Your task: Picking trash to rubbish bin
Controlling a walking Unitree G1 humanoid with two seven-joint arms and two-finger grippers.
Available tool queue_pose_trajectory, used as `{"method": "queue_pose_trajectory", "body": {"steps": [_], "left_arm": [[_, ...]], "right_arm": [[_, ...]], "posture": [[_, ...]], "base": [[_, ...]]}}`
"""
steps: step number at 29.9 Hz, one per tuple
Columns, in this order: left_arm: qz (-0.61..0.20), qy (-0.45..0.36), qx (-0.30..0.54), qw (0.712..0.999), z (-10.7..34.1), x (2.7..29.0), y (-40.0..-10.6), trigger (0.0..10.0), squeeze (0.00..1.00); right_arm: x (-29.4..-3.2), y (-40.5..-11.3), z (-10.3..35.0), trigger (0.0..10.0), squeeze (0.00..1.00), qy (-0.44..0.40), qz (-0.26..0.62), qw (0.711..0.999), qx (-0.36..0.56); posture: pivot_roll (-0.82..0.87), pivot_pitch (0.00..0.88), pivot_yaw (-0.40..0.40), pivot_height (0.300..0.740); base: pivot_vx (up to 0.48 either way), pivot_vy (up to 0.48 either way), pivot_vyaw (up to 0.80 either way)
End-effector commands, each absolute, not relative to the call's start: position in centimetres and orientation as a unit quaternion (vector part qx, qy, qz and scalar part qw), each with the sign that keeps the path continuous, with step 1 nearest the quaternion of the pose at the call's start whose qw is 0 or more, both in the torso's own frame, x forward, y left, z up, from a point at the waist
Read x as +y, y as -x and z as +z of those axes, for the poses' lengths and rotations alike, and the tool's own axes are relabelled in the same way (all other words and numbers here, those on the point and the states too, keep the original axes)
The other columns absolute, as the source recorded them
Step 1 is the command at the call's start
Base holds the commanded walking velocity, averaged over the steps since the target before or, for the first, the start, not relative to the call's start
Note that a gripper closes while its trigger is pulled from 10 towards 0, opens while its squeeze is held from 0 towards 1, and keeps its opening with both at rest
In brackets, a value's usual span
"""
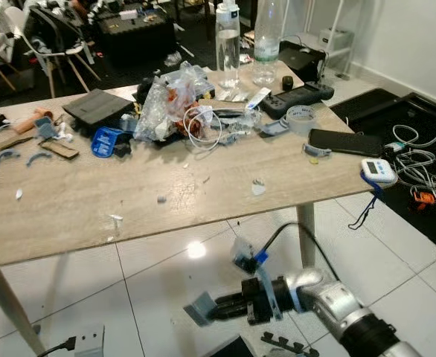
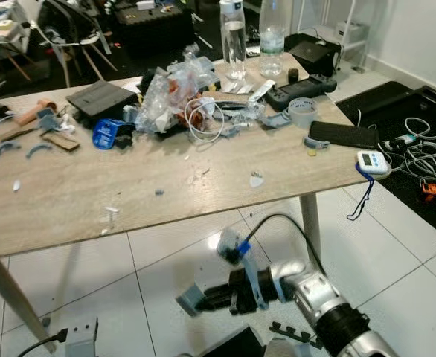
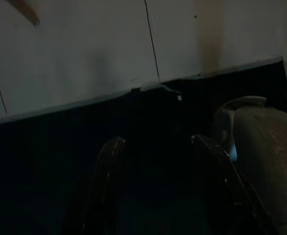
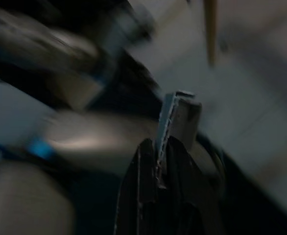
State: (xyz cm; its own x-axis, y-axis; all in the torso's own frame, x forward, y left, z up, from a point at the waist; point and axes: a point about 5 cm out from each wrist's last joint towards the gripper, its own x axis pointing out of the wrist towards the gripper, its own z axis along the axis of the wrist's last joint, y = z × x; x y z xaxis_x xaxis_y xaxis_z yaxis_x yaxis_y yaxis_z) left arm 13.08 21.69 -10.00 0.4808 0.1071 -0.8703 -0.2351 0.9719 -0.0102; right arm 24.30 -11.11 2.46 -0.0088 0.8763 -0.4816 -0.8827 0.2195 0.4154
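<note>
My right gripper (image 1: 216,309) is low in front of the table, over the white floor tiles, shut on a small flat grey piece of trash (image 1: 199,310). In the right wrist view the grey piece (image 4: 179,122) sticks out from between the black fingers (image 4: 148,186). On the wooden table (image 1: 129,201) lies a heap of crumpled clear plastic wrap (image 1: 170,104) with white cable, and small scraps (image 1: 258,187) dot the front of the tabletop. In the dark left wrist view the left gripper (image 3: 158,191) hangs with its two fingers (image 3: 104,186) apart and nothing between them.
Two clear bottles (image 1: 228,44), a tape roll (image 1: 300,119), a black phone (image 1: 346,142), a game controller (image 1: 296,99) and a blue tape measure (image 1: 106,141) crowd the table. Cables (image 1: 422,167) lie on the floor at right. A power strip (image 1: 88,342) sits near the left table leg (image 1: 10,312).
</note>
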Motion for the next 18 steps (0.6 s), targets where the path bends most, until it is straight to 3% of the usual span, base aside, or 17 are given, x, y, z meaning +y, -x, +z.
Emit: {"method": "queue_pose_trajectory", "body": {"steps": [1, 6, 12, 17, 18], "left_arm": [[0.106, 0.061, 0.51, 0.851, -10.1, 22.1, -12.5, 10.0, 0.0], [0.106, 0.061, 0.51, 0.851, -10.1, 22.2, -12.5, 10.0, 0.0], [0.105, 0.061, 0.512, 0.85, -10.2, 22.0, -12.3, 10.0, 0.0], [0.105, 0.062, 0.512, 0.85, -10.2, 21.9, -12.3, 10.0, 0.0], [0.106, 0.064, 0.512, 0.85, -10.3, 21.8, -12.1, 10.0, 0.0]], "right_arm": [[-12.4, -24.1, 0.3, 10.0, 0.0, 0.051, 0.576, 0.723, 0.378], [-13.4, -24.0, -1.3, 10.0, 0.0, 0.077, 0.526, 0.743, 0.406], [-17.8, -21.5, -5.9, 10.0, 0.0, 0.136, 0.307, 0.802, 0.494], [-19.5, -19.7, -7.2, 10.0, 0.0, 0.145, 0.228, 0.809, 0.523], [-20.9, -17.4, -8.3, 10.0, 0.0, 0.127, 0.159, 0.808, 0.553]], "posture": [[-0.14, 0.043, 0.106, 0.74], [-0.14, 0.042, 0.106, 0.74], [-0.14, 0.045, 0.102, 0.74], [-0.13, 0.051, 0.094, 0.74], [-0.13, 0.055, 0.085, 0.74]], "base": [[-0.371, 0.0, 0.0], [-0.371, 0.0, 0.0], [-0.369, 0.0, 0.0], [-0.371, 0.0, 0.0], [-0.368, 0.0, 0.0]]}}
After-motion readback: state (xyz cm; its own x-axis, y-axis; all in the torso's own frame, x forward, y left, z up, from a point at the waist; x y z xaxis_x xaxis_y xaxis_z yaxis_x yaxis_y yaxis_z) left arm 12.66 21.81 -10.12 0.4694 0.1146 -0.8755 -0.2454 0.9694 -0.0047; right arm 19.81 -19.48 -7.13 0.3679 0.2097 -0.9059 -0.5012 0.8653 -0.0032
